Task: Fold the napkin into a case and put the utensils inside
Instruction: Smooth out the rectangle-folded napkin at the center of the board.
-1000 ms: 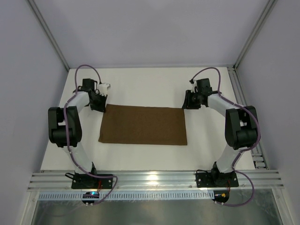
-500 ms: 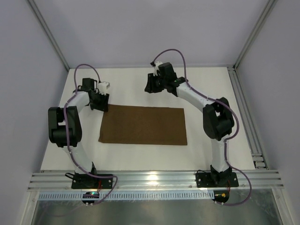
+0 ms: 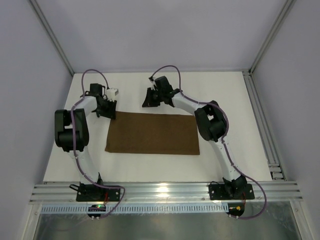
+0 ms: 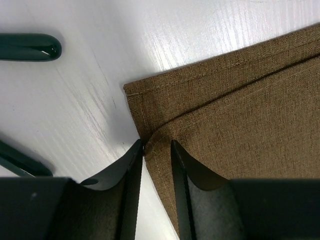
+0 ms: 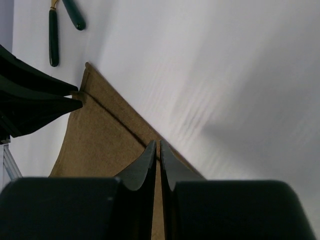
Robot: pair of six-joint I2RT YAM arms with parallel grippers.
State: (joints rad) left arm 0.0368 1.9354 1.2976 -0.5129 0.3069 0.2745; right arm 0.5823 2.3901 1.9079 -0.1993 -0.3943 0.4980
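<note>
The brown napkin (image 3: 152, 133) lies flat as a folded oblong in the middle of the table. My left gripper (image 3: 107, 111) sits at its far left corner; in the left wrist view its jaws (image 4: 156, 145) are slightly open around the puckered edge of the napkin (image 4: 240, 100). My right gripper (image 3: 148, 100) is shut and empty, just beyond the middle of the napkin's far edge (image 5: 100, 135). Two dark utensil handles (image 4: 27, 46) lie on the table beside the left gripper. They also show in the right wrist view (image 5: 52, 35). The left arm hides them in the top view.
The white table (image 3: 225, 100) is walled by a metal frame, with a rail (image 3: 165, 192) along the near edge. The left gripper's black fingers (image 5: 35, 95) show in the right wrist view at the napkin's corner.
My right arm has swung left, from the napkin's far right corner to beyond the middle of its far edge. The left gripper and the napkin have stayed in place.
</note>
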